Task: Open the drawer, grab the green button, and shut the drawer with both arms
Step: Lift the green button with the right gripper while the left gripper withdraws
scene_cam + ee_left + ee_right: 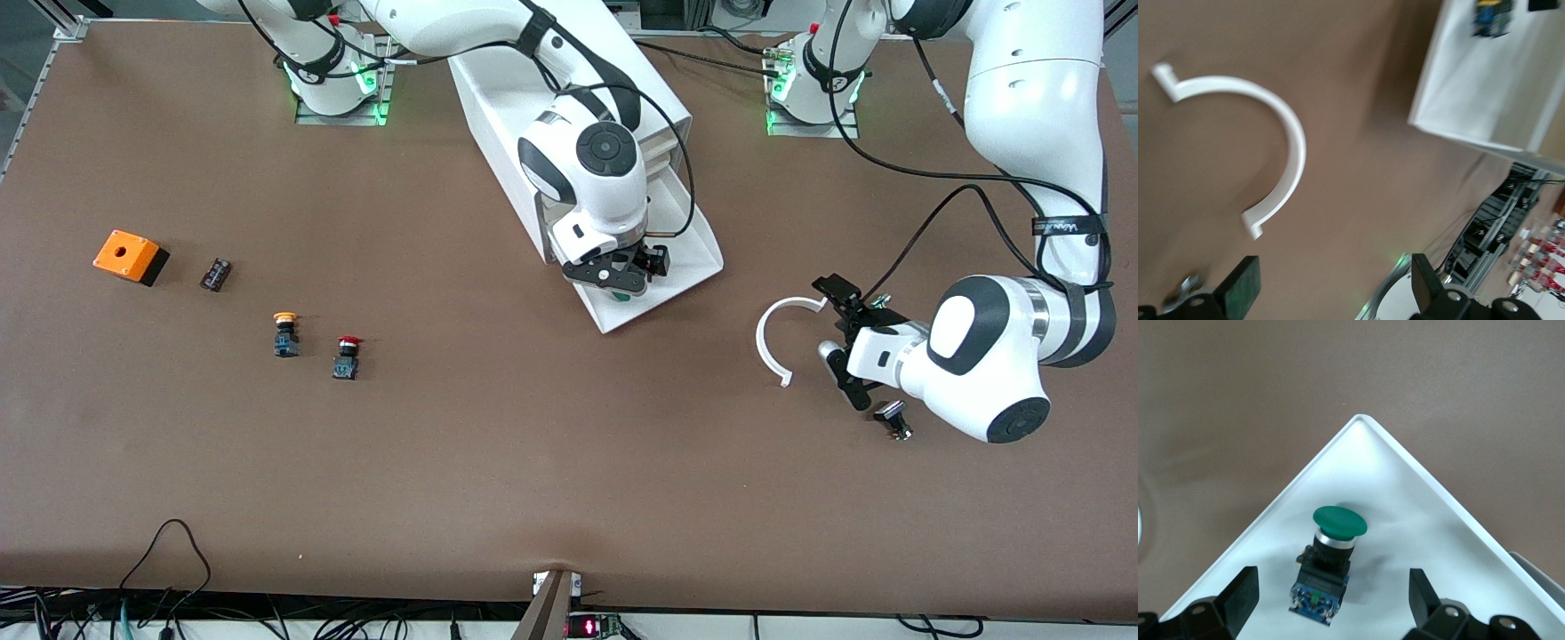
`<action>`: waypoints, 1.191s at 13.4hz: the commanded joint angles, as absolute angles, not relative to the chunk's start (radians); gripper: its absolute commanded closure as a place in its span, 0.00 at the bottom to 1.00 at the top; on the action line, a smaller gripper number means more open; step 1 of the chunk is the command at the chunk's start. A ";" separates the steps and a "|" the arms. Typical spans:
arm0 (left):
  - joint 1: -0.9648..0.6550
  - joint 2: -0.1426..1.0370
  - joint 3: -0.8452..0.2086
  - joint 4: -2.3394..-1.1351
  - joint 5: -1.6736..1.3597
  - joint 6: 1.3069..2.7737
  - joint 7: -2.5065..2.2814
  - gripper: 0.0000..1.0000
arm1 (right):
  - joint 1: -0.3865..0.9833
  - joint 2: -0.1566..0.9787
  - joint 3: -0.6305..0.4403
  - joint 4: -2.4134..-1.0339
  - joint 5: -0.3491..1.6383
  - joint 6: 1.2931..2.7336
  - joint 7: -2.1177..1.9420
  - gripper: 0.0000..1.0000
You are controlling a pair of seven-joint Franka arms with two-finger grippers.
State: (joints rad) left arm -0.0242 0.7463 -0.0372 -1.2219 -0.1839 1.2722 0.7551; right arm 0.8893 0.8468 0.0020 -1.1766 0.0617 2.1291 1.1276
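The white cabinet (pixel 498 98) stands between the arm bases. Its lowest drawer (pixel 693 258) is pulled out toward the front camera. The green-capped button (pixel 1328 567) lies on its side in the drawer tray (pixel 1418 513), near a corner. My right gripper (pixel 622 277) hangs over the drawer, open, with the button below its fingers (pixel 1238 603). In the front view my right hand hides most of the button. My left gripper (pixel 833 324) is open and empty over the table toward the left arm's end, beside a white curved piece (pixel 772 331).
An orange box (pixel 130 256), a small black part (pixel 216 274), an orange-capped button (pixel 285 334) and a red-capped button (pixel 347 357) lie toward the right arm's end. A small black-and-silver part (pixel 893 419) lies by my left hand. The left wrist view shows the curved piece (pixel 1265 133) and the drawer (pixel 1485 87).
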 commanded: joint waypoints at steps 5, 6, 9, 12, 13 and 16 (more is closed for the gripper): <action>-0.089 0.511 -0.054 -1.216 0.109 1.264 0.316 0.01 | 0.913 0.962 -0.005 -1.035 0.046 2.131 1.232 0.01; -0.089 0.485 -0.057 -1.215 0.106 1.264 0.308 0.01 | 0.917 0.962 -0.003 -1.037 0.046 2.128 1.233 0.03; -0.144 0.330 -0.023 -1.360 0.097 1.363 0.244 0.01 | 0.919 0.962 -0.002 -1.037 0.046 2.121 1.232 0.52; -0.060 0.101 -0.025 -1.627 0.069 1.624 0.120 0.01 | 0.928 0.962 -0.002 -1.042 0.044 2.129 1.233 0.77; -0.023 0.040 -0.028 -1.694 0.025 1.700 0.101 0.01 | 0.928 0.960 -0.003 -1.042 0.046 2.123 1.232 0.91; 0.002 0.003 -0.026 -1.721 -0.005 1.781 0.037 0.01 | 0.919 0.924 -0.014 -1.014 0.045 2.009 1.227 1.00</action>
